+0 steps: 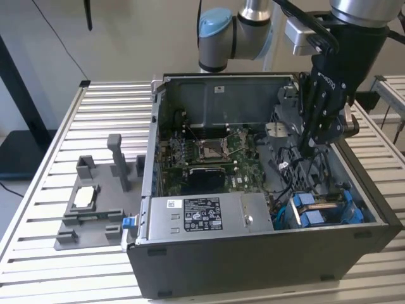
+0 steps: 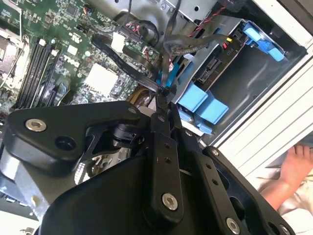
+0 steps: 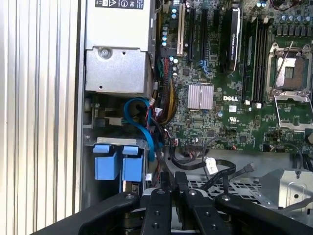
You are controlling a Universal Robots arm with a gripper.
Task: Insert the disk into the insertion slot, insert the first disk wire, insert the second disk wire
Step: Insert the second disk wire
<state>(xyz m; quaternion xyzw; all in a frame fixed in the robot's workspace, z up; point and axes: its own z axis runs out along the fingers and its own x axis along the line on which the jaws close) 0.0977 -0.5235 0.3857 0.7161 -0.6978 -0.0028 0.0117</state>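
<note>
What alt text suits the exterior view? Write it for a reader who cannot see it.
A robot arm reaches down into an open grey computer case on a slatted metal table, its gripper among dark cables near the insertion slot with blue tabs. On the exterior view's left, a grey fixture holds a small silver chip.

Insertion slot (image 1: 324,209) in the case (image 1: 253,259), exterior view's right of power supply (image 1: 202,214)

Disk (image 2: 230,76) seated in insertion slot (image 2: 201,100) (blue tabs outward); connector end exposed.
</note>
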